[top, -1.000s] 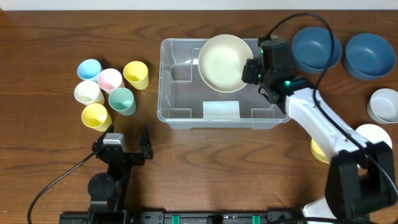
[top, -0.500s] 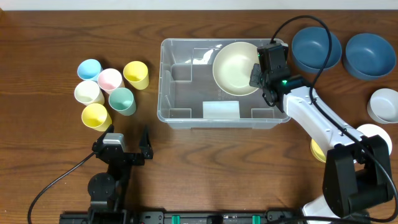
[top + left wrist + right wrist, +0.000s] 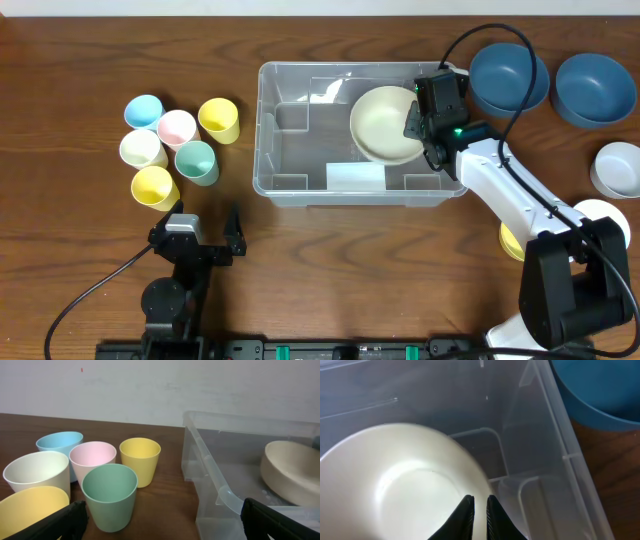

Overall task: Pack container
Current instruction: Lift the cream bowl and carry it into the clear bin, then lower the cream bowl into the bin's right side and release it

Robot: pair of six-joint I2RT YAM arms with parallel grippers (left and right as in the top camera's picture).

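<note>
The clear container [image 3: 262, 130] stands mid-table with a white label on its floor. A cream bowl [image 3: 385, 125] lies tilted in its right half, against the right wall. My right gripper [image 3: 412, 122] reaches over that wall onto the bowl's right rim. In the right wrist view its fingers stand a thin gap apart, and the gripper [image 3: 480, 502] straddles the rim of the bowl [image 3: 405, 490] inside the container [image 3: 555, 435]. My left gripper [image 3: 198, 222] rests open near the front left. In its own view the left gripper [image 3: 162, 520] holds nothing, facing the container [image 3: 210, 465] and the bowl [image 3: 290, 472].
Several pastel cups cluster left of the container, among them a green cup [image 3: 196, 161] and a yellow cup [image 3: 218, 119]. Two dark blue bowls [image 3: 508, 77] [image 3: 595, 88] sit at the back right. A white bowl [image 3: 618, 168] and more small dishes [image 3: 600, 215] lie along the right edge.
The right gripper has carried the cream bowl from above the container's back rim rightward and down into its right half. The left arm has not moved.
</note>
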